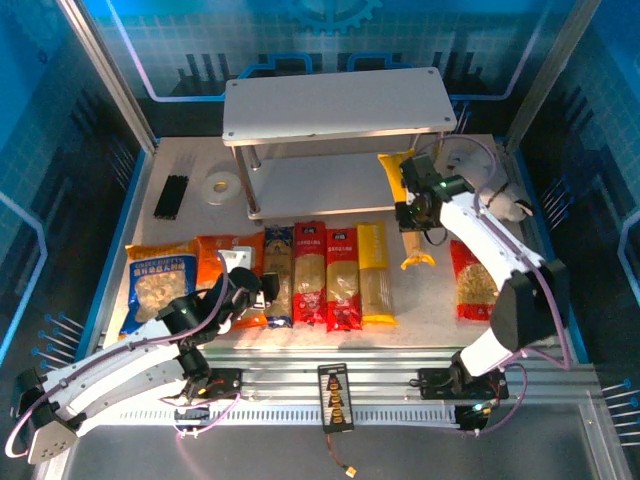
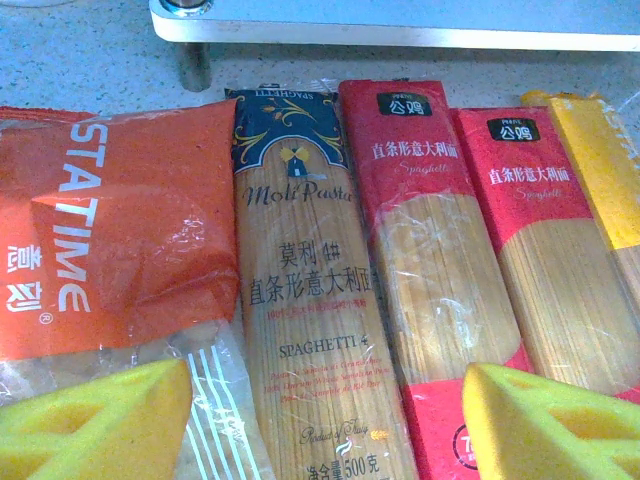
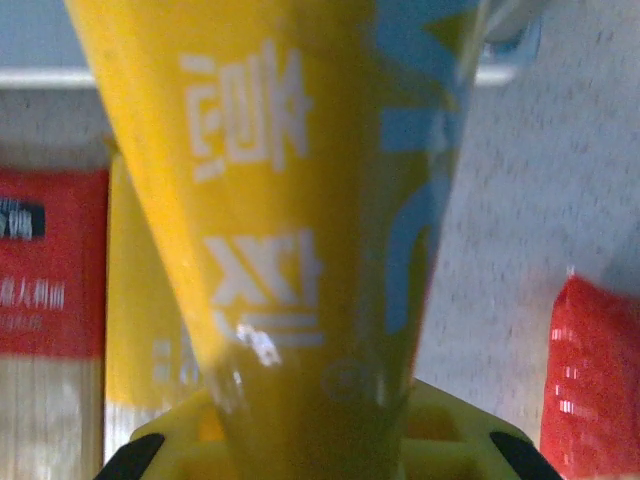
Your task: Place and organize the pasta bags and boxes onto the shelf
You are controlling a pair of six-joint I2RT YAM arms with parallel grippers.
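- While the right gripper is clamped on a yellow spaghetti pack, that pack hangs tilted above the table, just right of the shelf. Its far end is close to the lower board's right edge; whether they touch I cannot tell.
- In the right wrist view, yellow fingers pinch this pack from both sides.
- The left gripper has its jaws apart and holds nothing. It hovers well above the orange bag and the blue-and-yellow pack.
- On the table near the shelf a row lies side by side, left to right: blue-orange bag, orange bag, blue-and-yellow pack, red pack, second red pack, second yellow pack.
- The red bag lies apart at the right.
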